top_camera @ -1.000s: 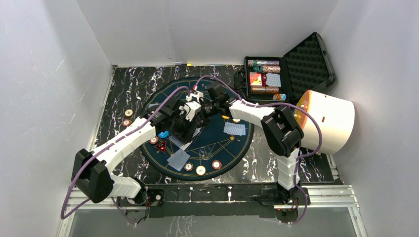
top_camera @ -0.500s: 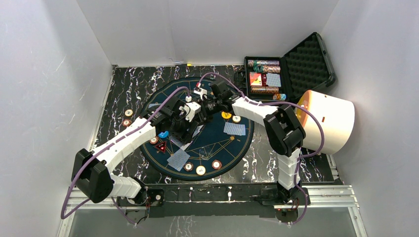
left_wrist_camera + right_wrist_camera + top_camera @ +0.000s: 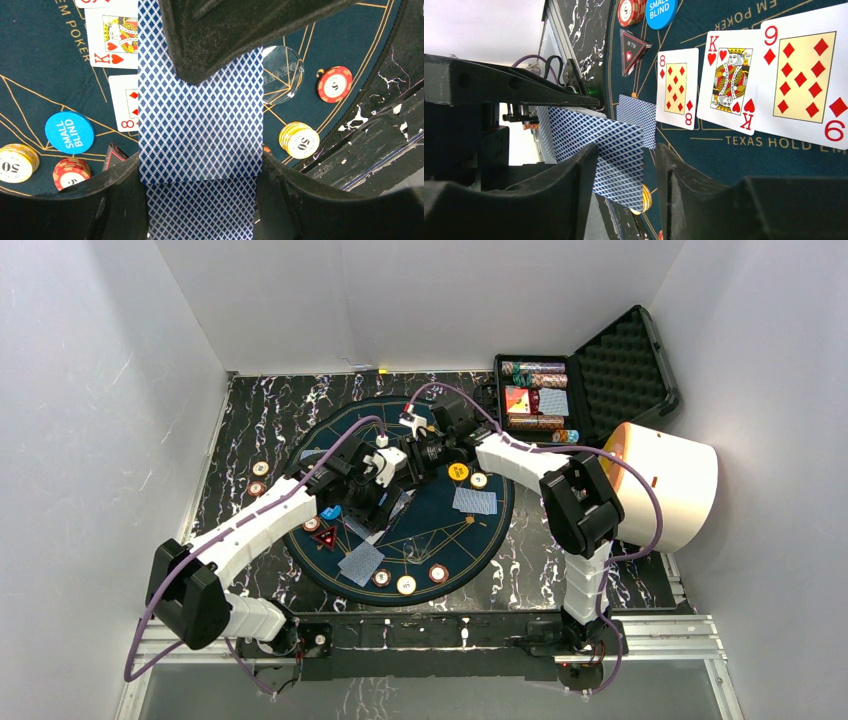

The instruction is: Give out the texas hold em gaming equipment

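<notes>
Meeting above the middle of a round dark-blue poker mat [image 3: 480, 535], two white robot arms point their grippers at each other. The left gripper [image 3: 200, 167] is clamped on a deck of blue-backed cards [image 3: 200, 212], one finger pressed against each long side. The top card [image 3: 200, 120] juts forward out of those jaws. The right gripper [image 3: 626, 150] faces it from the opposite side with its jaws apart. The card's far end sits between its fingers, with a sliver of gap showing beside it.

Beyond the right jaws, three face-up cards lie in a row on the mat: nine of diamonds [image 3: 804, 75], king of hearts [image 3: 730, 80] and eight of diamonds [image 3: 678, 87].

Left of the left jaws sits a blue small blind button [image 3: 69, 132], with a cream 50 chip stack [image 3: 15, 160] and a red chip stack [image 3: 72, 172] near it. Right of those jaws are a second cream 50 stack [image 3: 299, 140] and a red 5 chip [image 3: 334, 84].
</notes>
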Controlling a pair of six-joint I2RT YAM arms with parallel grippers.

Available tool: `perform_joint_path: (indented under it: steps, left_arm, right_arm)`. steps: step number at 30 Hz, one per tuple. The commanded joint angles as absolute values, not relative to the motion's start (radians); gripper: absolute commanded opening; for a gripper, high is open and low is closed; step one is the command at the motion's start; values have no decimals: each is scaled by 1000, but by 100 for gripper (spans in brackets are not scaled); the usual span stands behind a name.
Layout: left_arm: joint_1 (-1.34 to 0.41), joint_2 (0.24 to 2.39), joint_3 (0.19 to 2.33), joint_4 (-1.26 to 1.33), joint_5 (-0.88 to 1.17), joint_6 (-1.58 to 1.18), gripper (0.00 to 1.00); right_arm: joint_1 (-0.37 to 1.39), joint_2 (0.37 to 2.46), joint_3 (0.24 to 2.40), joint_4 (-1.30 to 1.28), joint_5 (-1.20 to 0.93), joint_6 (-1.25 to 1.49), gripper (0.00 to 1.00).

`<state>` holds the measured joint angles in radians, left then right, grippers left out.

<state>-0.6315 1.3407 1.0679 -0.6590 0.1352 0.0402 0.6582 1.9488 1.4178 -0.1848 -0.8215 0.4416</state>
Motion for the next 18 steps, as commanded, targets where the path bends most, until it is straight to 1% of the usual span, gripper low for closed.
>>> perform_joint_path:
  steps: [1,7,11,15,18]
  left_arm:
    - [-637,1340,1071,-648,154,28,0]
    - [-637,1359,1070,-649,138,11,0]
    - [-637,1364,1066,-647,124,-1,0]
    - [-635,1364,1058,-646,104,-17,0]
    - [-630,1364,1050,-645,95,-23,0]
  right_arm:
    - [655,1885,1457,-193,-812,429,51]
    - [642,1865,1442,-171,-816,464,32]
    - [626,1855,1417,-147,-821,492,25]
    - [597,1837,1369,-91,-842,545,14]
    - [570,1821,1324,-39,-876,595,8]
